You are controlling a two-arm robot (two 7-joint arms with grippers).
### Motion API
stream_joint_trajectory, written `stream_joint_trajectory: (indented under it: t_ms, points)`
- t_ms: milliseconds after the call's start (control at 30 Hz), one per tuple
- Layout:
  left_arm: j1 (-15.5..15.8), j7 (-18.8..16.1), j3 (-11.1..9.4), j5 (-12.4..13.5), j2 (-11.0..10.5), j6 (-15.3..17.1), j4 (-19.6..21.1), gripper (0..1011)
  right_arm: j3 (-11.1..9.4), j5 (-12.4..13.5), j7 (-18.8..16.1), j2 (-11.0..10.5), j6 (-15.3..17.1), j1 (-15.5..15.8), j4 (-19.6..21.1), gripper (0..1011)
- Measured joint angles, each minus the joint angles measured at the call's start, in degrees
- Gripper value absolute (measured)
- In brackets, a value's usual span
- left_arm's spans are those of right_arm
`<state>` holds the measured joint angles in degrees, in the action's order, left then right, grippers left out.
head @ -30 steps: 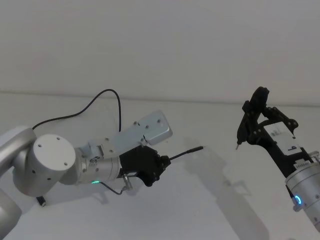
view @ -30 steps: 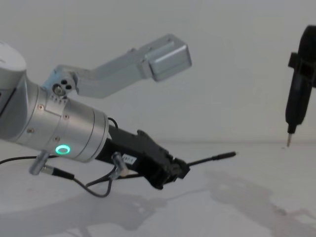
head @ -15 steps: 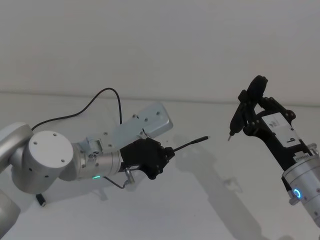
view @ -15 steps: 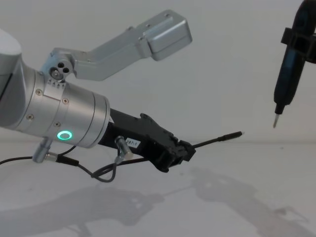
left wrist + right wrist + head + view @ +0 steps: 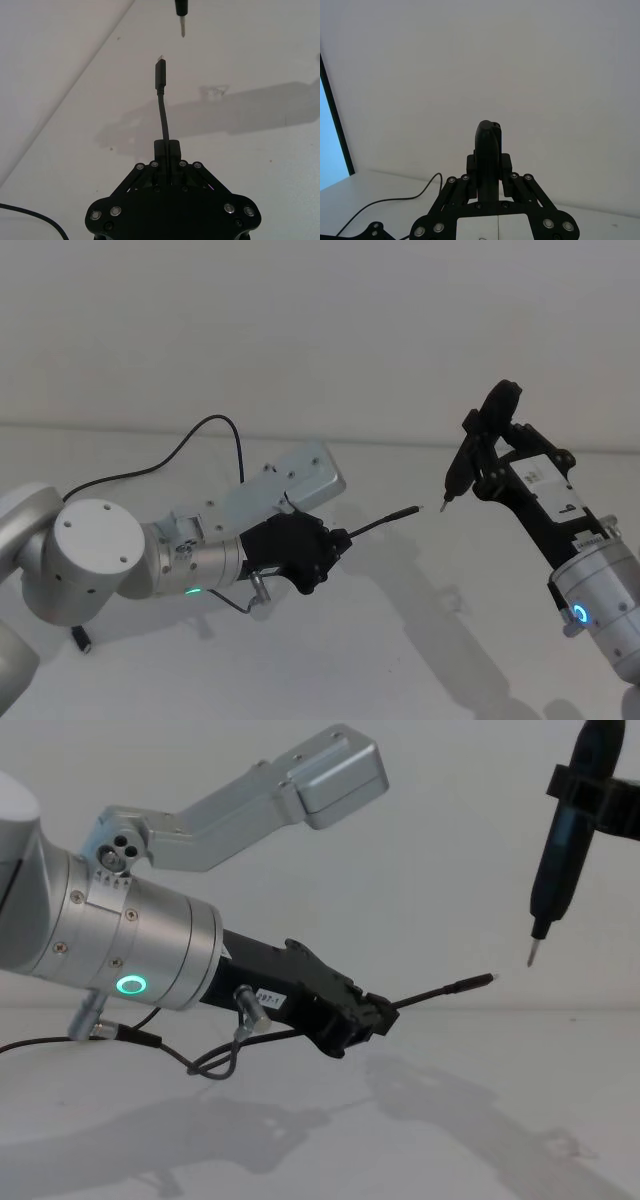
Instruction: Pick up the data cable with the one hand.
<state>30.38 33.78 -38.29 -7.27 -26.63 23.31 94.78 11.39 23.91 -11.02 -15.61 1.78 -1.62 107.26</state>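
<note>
The left gripper (image 5: 372, 1017) was squeezed shut on the data cable (image 5: 440, 991), holding it up off the table (image 5: 480, 1120). The right gripper (image 5: 478, 462) was clamped on a black pen tool (image 5: 560, 870). The cable looked light and bendy, so holding it close behind the plug seemed best.

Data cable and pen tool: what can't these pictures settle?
- Data cable: its far end leaves the chest view at the left edge.
- Plug tip: too small in the left wrist view to tell the connector type.
- Pen-shaped tool: its top is cut off by the chest view's upper edge.
</note>
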Motion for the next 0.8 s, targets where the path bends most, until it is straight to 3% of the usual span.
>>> stream_joint_trajectory:
  t_ms: [800]
  points:
    - [-0.1, -0.1, 0.2, -0.1, 0.1, -0.2, 0.2, 51, 1.5, -0.5, -0.8, 1.7, -0.2, -2.8, -3.1, 268]
